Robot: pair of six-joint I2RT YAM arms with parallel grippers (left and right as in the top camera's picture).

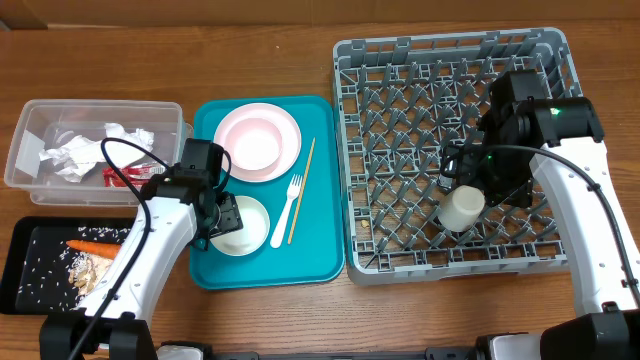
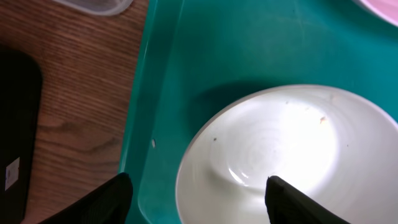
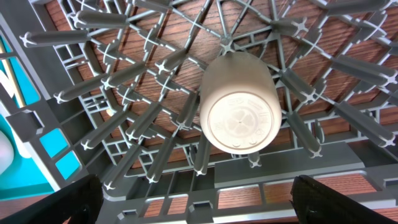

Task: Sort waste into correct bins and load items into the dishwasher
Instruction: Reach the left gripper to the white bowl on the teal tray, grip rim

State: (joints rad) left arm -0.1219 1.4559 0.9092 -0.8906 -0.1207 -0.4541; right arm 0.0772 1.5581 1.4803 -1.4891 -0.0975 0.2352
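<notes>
White bowl lies close under the left hand, on the teal tray. It looks nearly empty, with only a few specks inside. This hand's fingers are apart, one outside the rim over the tray and the other over the inside; I cannot tell if they touch it.

The step in hand seems to be taking this bowl for the rack. The next move, I judge, is to go lower, close on the rim, and lift without tipping.

In the rack a cup stands upside down. The right hand hangs over it, wide apart and not touching. Plate, fork and chopsticks wait on the tray.
</notes>
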